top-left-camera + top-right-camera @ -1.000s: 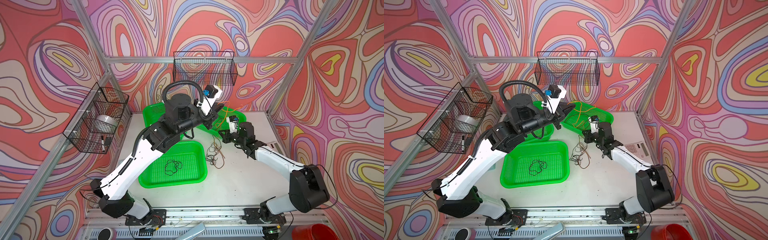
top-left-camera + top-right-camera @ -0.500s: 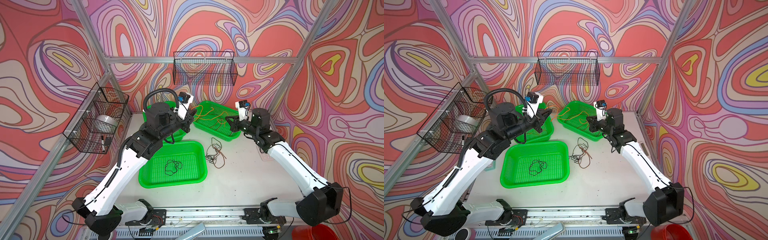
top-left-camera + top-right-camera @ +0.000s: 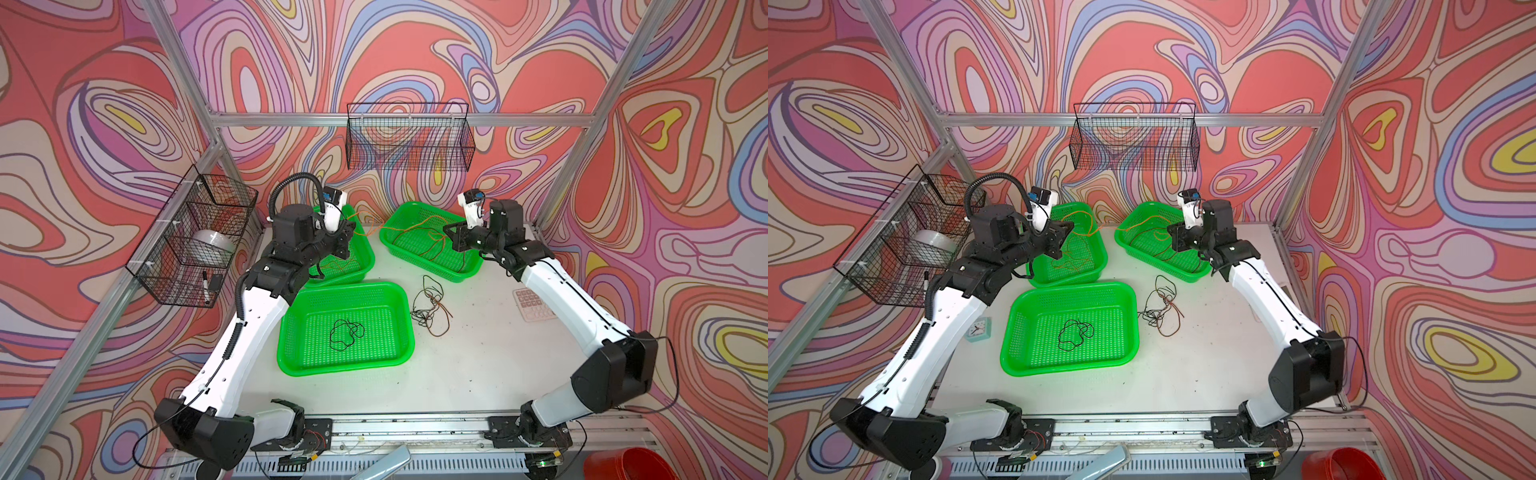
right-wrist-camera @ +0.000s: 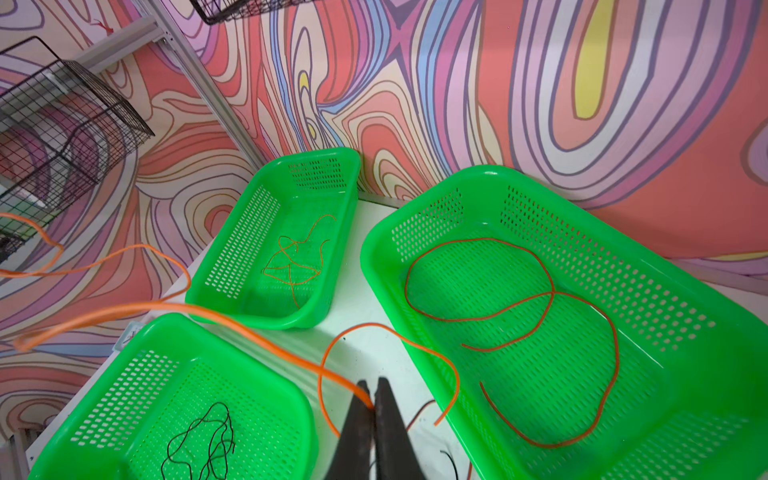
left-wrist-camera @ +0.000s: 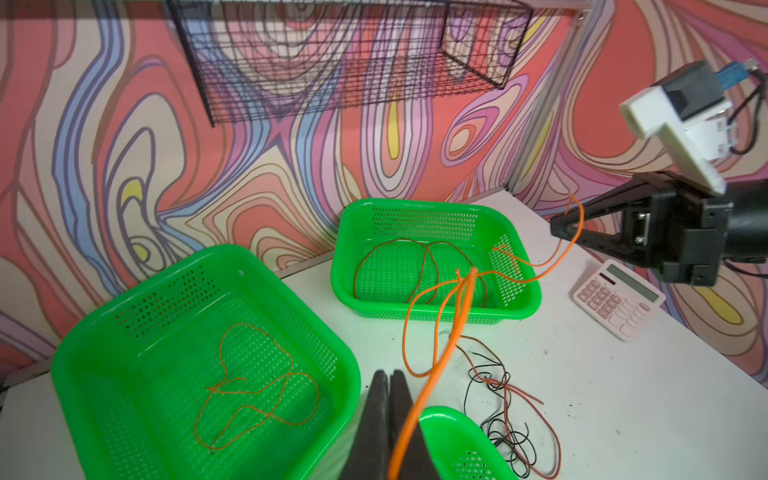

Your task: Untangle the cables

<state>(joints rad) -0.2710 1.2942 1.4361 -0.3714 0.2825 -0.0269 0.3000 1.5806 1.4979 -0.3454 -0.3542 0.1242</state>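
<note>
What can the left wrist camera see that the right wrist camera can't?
Only the left wrist view shows the pink calculator.

Only the right wrist view shows the black wire curled in the front green basket, and the wire basket on the side wall.

Both show the orange cable, the thin orange wire in the left green basket, and the red-brown wire in the right green basket.
</note>
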